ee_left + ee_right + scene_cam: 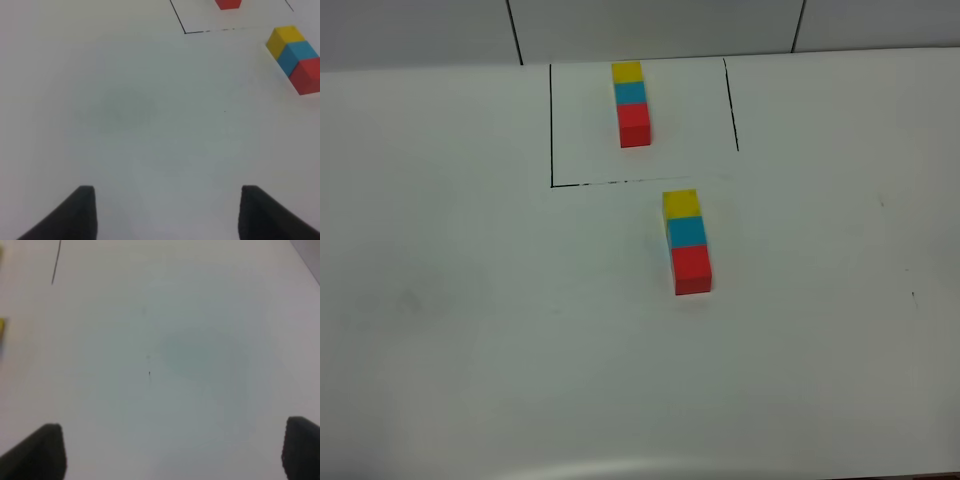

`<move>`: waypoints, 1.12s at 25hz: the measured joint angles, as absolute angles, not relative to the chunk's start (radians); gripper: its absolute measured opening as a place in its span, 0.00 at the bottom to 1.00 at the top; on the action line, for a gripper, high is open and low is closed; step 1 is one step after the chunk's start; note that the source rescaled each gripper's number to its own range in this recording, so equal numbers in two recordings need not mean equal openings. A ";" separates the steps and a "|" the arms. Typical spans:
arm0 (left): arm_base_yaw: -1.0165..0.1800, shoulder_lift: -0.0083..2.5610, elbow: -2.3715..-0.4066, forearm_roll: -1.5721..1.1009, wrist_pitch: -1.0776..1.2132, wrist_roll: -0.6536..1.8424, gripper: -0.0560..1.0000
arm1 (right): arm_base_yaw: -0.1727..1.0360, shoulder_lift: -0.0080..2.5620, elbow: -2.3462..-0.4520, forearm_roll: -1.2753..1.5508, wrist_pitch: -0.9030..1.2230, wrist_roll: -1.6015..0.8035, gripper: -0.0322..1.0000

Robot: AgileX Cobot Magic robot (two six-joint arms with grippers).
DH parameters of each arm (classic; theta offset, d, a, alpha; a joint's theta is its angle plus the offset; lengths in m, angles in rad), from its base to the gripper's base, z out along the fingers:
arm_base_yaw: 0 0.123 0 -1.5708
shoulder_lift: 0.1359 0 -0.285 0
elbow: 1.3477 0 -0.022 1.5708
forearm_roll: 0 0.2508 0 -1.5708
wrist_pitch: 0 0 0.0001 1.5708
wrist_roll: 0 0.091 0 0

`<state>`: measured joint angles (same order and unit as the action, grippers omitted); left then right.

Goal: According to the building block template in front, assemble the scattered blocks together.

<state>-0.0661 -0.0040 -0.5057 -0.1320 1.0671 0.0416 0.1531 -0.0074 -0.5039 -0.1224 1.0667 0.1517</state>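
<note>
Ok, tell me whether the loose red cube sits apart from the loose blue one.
No: in the exterior high view the red cube touches the blue cube, which touches the yellow cube in one row.

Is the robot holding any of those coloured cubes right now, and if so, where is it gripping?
No. Both the left gripper and the right gripper are empty, with only bare table between their fingers. The assembled row of blocks sits untouched on the table.

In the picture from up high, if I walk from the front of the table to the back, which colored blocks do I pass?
Near row: red block → cyan-blue block → yellow block → black outline → template's red cube → cyan-blue cube → yellow cube.
</note>
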 joint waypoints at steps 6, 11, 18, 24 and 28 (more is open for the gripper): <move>-0.066 -0.004 -0.506 -0.132 1.067 0.042 0.35 | 0.137 -0.007 -0.504 -0.080 1.067 0.102 0.76; -0.066 -0.004 -0.506 -0.132 1.067 0.042 0.35 | 0.105 -0.007 -0.504 -0.060 1.067 0.081 0.76; -0.066 -0.004 -0.506 -0.132 1.067 0.042 0.35 | 0.044 -0.007 -0.504 -0.054 1.067 0.075 0.76; -0.066 -0.004 -0.506 -0.132 1.067 0.042 0.35 | 0.033 -0.007 -0.504 -0.052 1.067 0.074 0.76; -0.066 -0.004 -0.506 -0.132 1.067 0.042 0.35 | 0.030 -0.007 -0.504 -0.052 1.067 0.074 0.76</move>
